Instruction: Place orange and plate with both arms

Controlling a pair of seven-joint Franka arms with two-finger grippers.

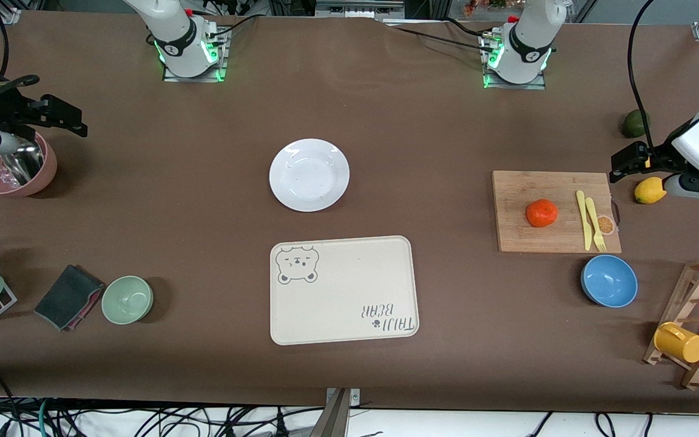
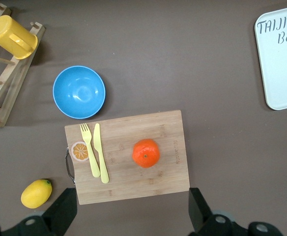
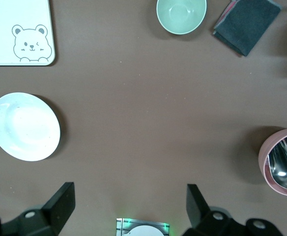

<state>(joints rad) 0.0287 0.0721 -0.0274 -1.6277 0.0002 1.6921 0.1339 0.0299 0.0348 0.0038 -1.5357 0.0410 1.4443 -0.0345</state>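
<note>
The orange lies on a wooden cutting board toward the left arm's end of the table; it also shows in the left wrist view. The white plate sits empty mid-table and shows in the right wrist view. My left gripper is open and empty, in the air beside the board near a lemon; in its wrist view it hangs over the board's edge. My right gripper is open and empty over the right arm's end; in its wrist view it is over bare table.
A cream bear tray lies nearer the camera than the plate. A yellow fork and knife lie on the board. A blue bowl, mug rack, green fruit, pink bowl, green bowl and dark cloth stand around.
</note>
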